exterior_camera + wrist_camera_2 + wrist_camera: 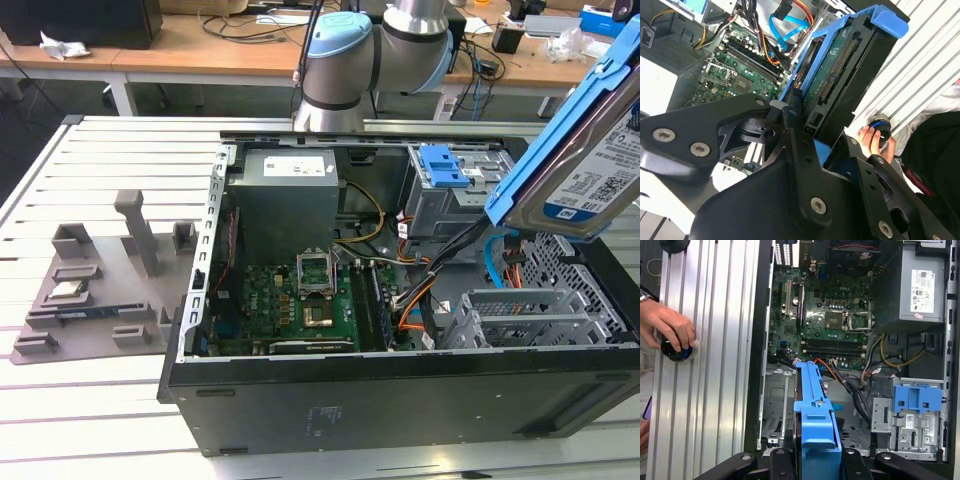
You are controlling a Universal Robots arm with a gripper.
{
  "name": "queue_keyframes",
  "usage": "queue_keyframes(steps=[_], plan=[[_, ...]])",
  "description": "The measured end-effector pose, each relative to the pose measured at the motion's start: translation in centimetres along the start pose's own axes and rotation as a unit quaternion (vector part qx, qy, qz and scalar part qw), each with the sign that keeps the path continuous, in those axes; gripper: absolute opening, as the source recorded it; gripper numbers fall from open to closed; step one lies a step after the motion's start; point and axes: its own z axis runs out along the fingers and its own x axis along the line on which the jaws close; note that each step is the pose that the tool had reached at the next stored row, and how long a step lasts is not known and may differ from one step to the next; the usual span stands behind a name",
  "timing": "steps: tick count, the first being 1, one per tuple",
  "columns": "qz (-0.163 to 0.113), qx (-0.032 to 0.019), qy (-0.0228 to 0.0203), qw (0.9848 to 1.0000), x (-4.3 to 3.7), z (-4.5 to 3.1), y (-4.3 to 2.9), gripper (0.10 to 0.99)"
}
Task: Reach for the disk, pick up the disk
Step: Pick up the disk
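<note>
Disk [840, 65] sits pinched in the hand [810, 135], lifted above the open computer case [400, 400].

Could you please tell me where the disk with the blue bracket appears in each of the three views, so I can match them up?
Exterior view: the disk is lifted, tilted, at the exterior view's right edge, above the open computer case.
Second wrist view: the disk stands edge-on, circuit board and blue bracket showing, in the pincer.
First wrist view: the disk shows edge-on, blue bracket toward the camera.
Shared landmark: the green motherboard.
</note>
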Motion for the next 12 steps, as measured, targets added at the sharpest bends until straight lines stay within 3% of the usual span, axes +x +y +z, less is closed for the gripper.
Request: queue_keyframes(steps=[5, 12], plan=[[0.022, -0.0002, -0.0011, 0.9998, 0.04, 0.32, -0.09, 0.365], [0.023, -0.0002, -0.0011, 0.9997, 0.32, 0.53, -0.59, 0.365]])
